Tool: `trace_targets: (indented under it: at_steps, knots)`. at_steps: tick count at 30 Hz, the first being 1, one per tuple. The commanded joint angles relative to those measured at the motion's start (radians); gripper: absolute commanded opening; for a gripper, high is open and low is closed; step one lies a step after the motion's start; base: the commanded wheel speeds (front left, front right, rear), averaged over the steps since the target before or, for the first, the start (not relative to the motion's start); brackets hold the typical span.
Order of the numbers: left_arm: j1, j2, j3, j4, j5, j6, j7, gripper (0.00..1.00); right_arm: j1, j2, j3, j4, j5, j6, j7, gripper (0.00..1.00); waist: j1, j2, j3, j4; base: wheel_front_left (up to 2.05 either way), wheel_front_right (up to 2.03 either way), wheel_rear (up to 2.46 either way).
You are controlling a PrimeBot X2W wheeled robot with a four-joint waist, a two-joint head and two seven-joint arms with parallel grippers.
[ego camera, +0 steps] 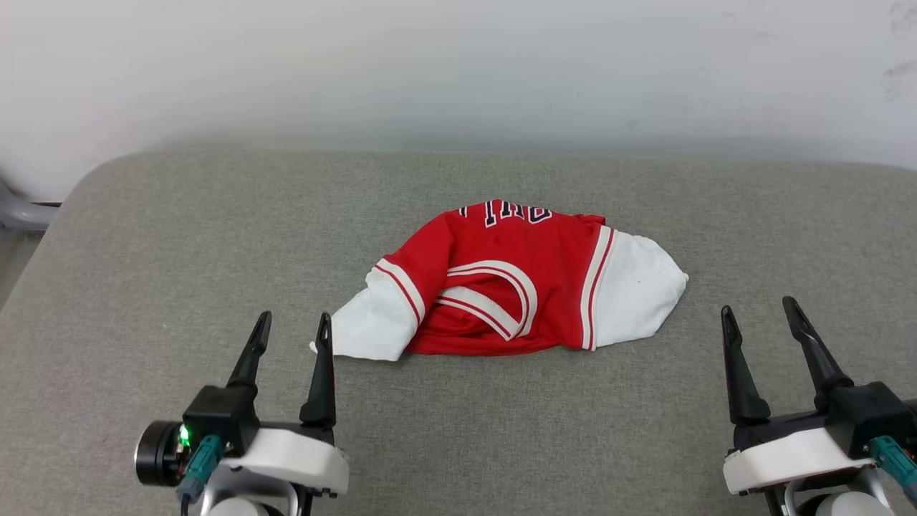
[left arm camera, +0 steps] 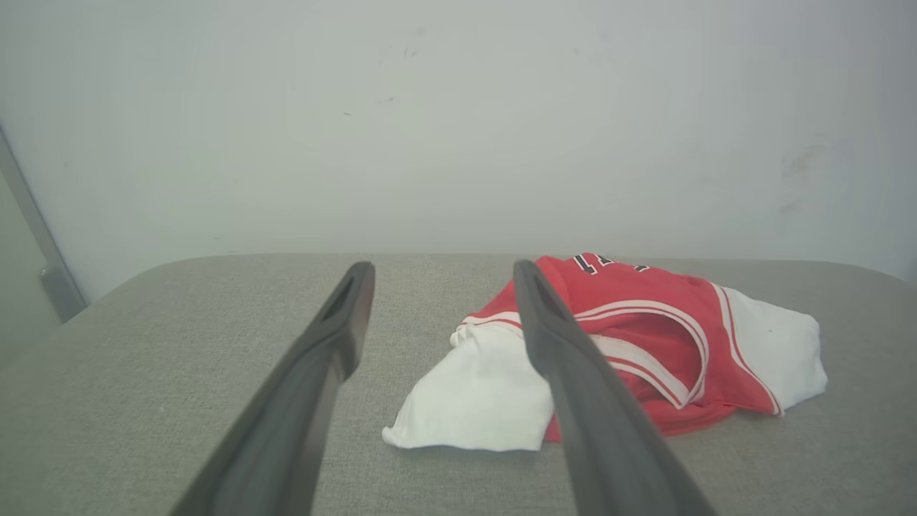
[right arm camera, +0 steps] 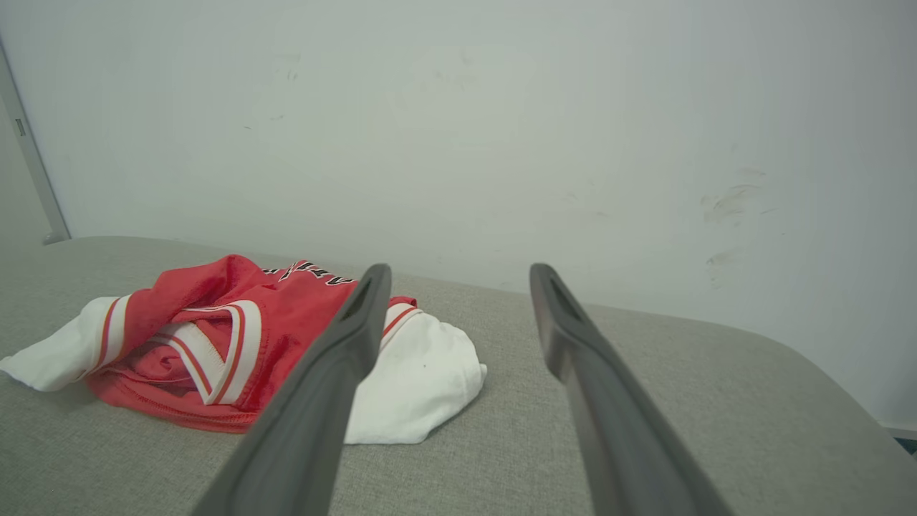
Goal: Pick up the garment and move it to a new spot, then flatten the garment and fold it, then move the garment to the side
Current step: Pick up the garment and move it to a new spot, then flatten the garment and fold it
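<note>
Finds the garment [ego camera: 501, 287] bunched on the grey surface [ego camera: 179, 251], left gripper [ego camera: 296, 315] above and short of its white sleeve [ego camera: 372, 322], right gripper [ego camera: 758, 304] well apart, both gaping empty.

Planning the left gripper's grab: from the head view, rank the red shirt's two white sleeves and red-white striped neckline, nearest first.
1. White sleeve beside the left gripper.
2. Striped neckline, mid-shirt.
3. Other white sleeve, right end.

Long black tapered fingers [ego camera: 247, 365] are noted on the left gripper [ego camera: 296, 315] and the right gripper [ego camera: 758, 304]. White wrist shells [ego camera: 294, 459] and teal plugs [ego camera: 204, 459] are recorded, with a green light [ego camera: 184, 434] at lower left.
</note>
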Motion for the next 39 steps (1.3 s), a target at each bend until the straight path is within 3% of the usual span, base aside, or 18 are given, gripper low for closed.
trace_targets:
  at_steps: [1,8,19,21,25,33,39]
  knots:
    - [0.012,-0.009,0.010,-0.007,0.009,-0.009,-0.002,1.00,0.012,0.002,0.000,0.001,0.001,-0.001,-0.002,1.00,0.0001,0.0000,-0.002,0.000,0.00,0.00,0.00]
    - [0.075,-0.093,0.104,-0.031,0.105,-0.085,-0.003,1.00,0.017,0.002,0.002,0.009,0.009,-0.001,-0.002,1.00,0.0001,0.0000,-0.010,0.001,0.00,0.00,0.00]
    - [0.064,-0.155,0.191,-0.034,0.183,-0.169,-0.003,1.00,0.011,0.002,0.011,0.051,-0.014,-0.001,0.001,1.00,0.0001,0.0000,0.001,0.007,0.00,0.00,0.00]
    - [0.056,-0.163,0.197,-0.035,0.193,-0.181,-0.003,1.00,-0.018,-0.005,0.027,0.072,-0.010,-0.001,0.043,1.00,0.0001,0.0000,0.014,0.014,0.00,0.00,0.00]
    - [0.037,-0.177,0.206,-0.024,0.191,-0.199,-0.003,1.00,-0.082,-0.080,0.104,0.113,0.047,-0.001,0.242,1.00,0.0001,0.0000,0.053,0.035,0.00,0.00,0.00]
    - [-0.006,-0.190,0.204,-0.011,0.198,-0.217,-0.003,1.00,-0.271,-0.295,0.277,0.077,0.350,-0.001,0.808,1.00,0.0001,0.0000,0.128,0.097,0.00,0.00,0.00]
    - [-0.036,-0.192,0.185,-0.010,0.182,-0.210,-0.003,1.00,-0.393,-0.393,0.358,0.078,0.447,-0.001,1.082,1.00,0.0001,0.0000,0.172,0.157,0.00,0.00,0.00]
